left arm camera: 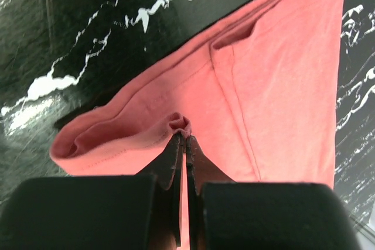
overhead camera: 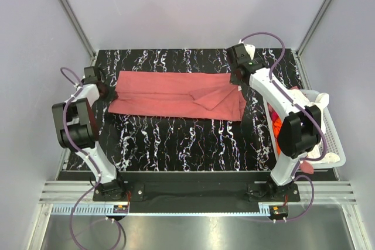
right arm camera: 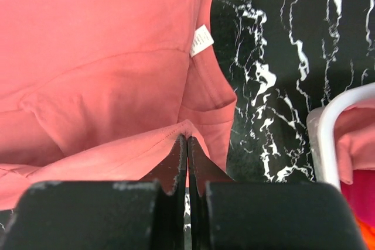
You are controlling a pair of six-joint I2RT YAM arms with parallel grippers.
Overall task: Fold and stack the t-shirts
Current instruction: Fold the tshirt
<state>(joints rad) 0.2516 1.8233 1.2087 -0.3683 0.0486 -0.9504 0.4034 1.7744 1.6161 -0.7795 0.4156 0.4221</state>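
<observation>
My left gripper point(left arm camera: 185, 136): jaws pressed together on a small puckered bit of hem at the left end of the shirt.
The shirt point(overhead camera: 176, 95): the salmon-pink one lies as a long folded band across the far half of the table point(overhead camera: 176, 139), between my two grippers. One sleeve lies flapped over near its right end.
My right gripper point(right arm camera: 186, 140): jaws pressed together on a stitched edge at the right end, near the white label point(right arm camera: 201, 40).
The basket point(overhead camera: 333, 136): it stands at the table's right edge, just beside my right arm, with other shirts point(right arm camera: 358, 200) inside in pink, magenta and orange.
Risk on the left: I hold very little cloth, so a hard pull could tug the pucker free and drop that end.
Risk for both: lifting at unequal height or pace would skew the band and let the layers slide apart.
Risk on the right: swinging outward could knock my arm against the basket rim.
Cloth: thin, soft, matt knit. It looks limp and quick to sag or crease.
Table top: hard, glossy black with white veins. I judge that cloth slides on it easily.
Basket build: white plastic, slatted walls, rounded rim.
</observation>
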